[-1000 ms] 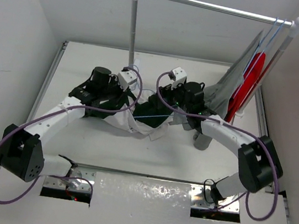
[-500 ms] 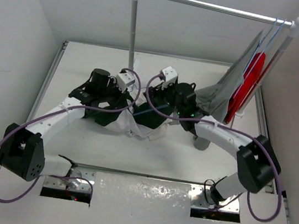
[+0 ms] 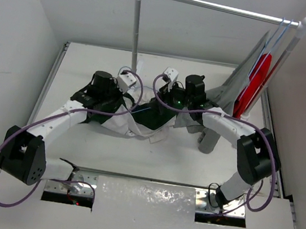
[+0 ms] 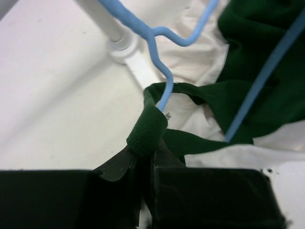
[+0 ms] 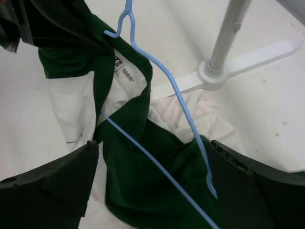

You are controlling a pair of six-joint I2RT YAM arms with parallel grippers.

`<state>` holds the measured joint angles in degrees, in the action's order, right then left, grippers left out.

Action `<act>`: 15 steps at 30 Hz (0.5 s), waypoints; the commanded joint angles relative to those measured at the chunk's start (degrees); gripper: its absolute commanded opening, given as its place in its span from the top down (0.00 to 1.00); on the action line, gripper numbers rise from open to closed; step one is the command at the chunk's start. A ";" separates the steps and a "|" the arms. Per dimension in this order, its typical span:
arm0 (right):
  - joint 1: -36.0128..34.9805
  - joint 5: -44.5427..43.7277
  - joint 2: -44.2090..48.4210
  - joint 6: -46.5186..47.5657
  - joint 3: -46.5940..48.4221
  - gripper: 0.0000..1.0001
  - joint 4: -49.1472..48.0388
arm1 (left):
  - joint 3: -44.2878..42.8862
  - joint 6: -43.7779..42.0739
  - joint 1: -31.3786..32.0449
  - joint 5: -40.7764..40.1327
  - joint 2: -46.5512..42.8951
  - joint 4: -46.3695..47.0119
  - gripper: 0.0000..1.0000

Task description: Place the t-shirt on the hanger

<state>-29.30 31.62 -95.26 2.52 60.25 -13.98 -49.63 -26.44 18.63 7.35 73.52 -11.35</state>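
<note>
The t-shirt [image 4: 200, 55] is cream-white with dark green collar and sleeves; the hanger [image 4: 265, 72] is pale blue. Behind are a red shirt [image 3: 257, 83] and an apparently grey shirt [image 3: 234, 87].

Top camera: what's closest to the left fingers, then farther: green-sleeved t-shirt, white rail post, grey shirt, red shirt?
1. Cream-white, green-sleeved t-shirt, pinched in the left fingers.
2. Tall white rail post, just behind.
3. Grey hanging shirt, far right.
4. Red hanging shirt, farthest right.

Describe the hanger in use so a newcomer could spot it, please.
Find the white clothes rail at the back of the table. In front of its left post lies a cream-and-green t-shirt with a thin pale-blue hanger poking through its collar. The other blue hangers hang on the rail; this one does not.
</note>
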 commanded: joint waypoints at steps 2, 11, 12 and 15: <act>-0.93 -12.29 5.96 -20.64 -7.23 0.24 -12.27 | -4.95 5.32 -1.05 -9.47 -0.57 2.66 1.00; -12.80 -22.57 -4.04 -32.47 -9.17 0.93 -22.57 | -2.49 8.94 -1.23 -3.49 0.93 2.92 1.00; -12.89 -22.04 -4.23 -33.28 -10.32 0.87 -26.50 | -2.58 9.38 -1.23 -3.84 1.01 2.92 1.00; -12.89 -24.76 -1.43 -33.64 -15.50 0.77 -31.90 | -2.23 9.47 -1.32 -4.81 0.84 3.36 1.00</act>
<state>-39.55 4.64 -99.09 -24.62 48.31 -36.69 -50.61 -22.76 16.67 0.89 75.29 -17.61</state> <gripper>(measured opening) 0.212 0.053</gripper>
